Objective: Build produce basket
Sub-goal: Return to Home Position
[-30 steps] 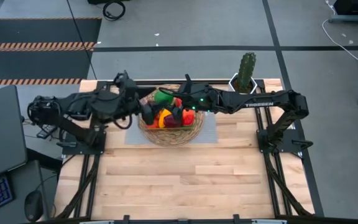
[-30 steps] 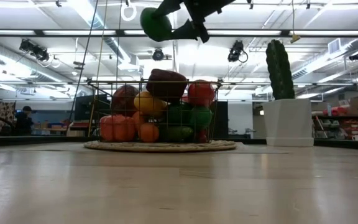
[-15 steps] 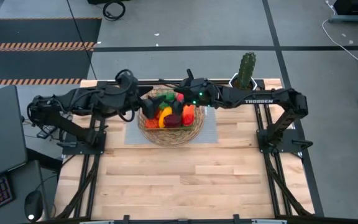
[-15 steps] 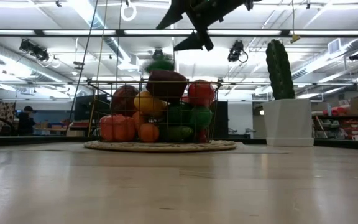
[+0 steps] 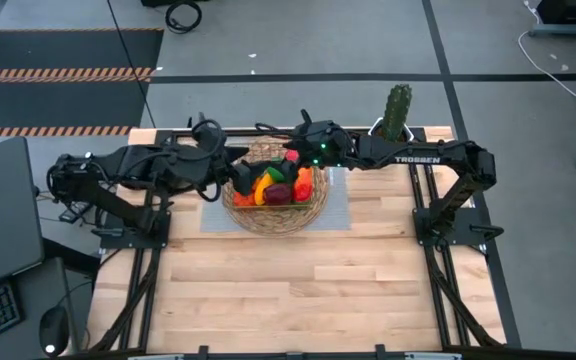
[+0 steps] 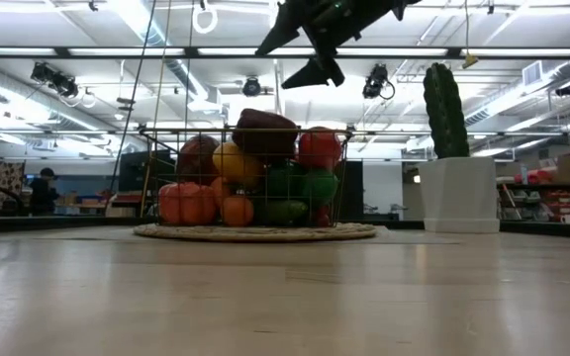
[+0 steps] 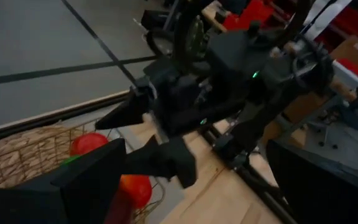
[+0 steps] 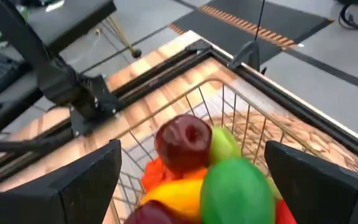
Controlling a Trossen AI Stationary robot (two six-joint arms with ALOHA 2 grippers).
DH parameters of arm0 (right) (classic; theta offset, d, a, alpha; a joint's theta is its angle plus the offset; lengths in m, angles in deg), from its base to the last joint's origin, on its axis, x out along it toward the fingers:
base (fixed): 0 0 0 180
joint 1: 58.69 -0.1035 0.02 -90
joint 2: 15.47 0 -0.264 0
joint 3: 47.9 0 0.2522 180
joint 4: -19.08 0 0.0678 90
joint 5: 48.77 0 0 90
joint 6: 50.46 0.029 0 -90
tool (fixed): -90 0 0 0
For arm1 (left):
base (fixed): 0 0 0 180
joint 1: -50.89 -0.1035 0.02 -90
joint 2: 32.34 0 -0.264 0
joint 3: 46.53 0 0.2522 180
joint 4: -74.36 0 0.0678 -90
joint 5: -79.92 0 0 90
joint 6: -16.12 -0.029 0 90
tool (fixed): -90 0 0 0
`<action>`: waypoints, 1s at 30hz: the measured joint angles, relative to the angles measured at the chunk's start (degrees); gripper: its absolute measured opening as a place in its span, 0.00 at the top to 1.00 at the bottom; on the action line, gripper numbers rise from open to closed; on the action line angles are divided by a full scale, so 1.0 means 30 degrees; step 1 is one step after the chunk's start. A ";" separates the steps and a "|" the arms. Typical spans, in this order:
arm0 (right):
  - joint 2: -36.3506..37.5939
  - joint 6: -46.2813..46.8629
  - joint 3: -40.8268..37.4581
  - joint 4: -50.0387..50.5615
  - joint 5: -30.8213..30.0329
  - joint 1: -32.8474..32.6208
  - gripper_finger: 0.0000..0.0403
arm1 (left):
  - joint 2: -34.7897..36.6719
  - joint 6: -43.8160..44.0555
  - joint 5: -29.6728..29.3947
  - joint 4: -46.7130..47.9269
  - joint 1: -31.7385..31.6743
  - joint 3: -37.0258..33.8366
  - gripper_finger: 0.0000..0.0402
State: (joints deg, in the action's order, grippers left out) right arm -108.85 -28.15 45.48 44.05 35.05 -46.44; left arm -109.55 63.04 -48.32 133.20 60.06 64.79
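Light source: I see ceiling tubes (image 6: 153, 22) burning bright and even overhead.
Backlight: the right gripper (image 6: 300, 54) hangs as a black silhouette against that ceiling.
Glare: a pale sheen lies across the table (image 6: 285, 297) nearest my low camera.
Shadows: soft and tight under the basket (image 5: 273, 218) in the high view.

One basket (image 5: 268, 222) holds at least eight pieces of produce (image 6: 237, 163), heaped too tightly to count exactly. One cactus (image 5: 398, 105), one pot (image 5: 376, 130).
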 joint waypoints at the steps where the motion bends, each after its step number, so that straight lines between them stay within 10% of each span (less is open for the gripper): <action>1: 0.0066 -0.0007 -0.0007 0.0329 0.0066 0.0000 0.01 | 0.0000 0.0025 0.0013 0.0189 0.0000 0.0000 0.01; 30: 0.7522 -0.1053 -0.0015 1.2295 0.0934 0.0036 0.14 | -0.0410 0.0065 0.1878 -0.1579 0.0022 -0.0022 0.01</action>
State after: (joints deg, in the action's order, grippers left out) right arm -86.29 -31.31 45.44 80.93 37.85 -46.33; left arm -110.78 63.24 -42.68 128.46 60.12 64.72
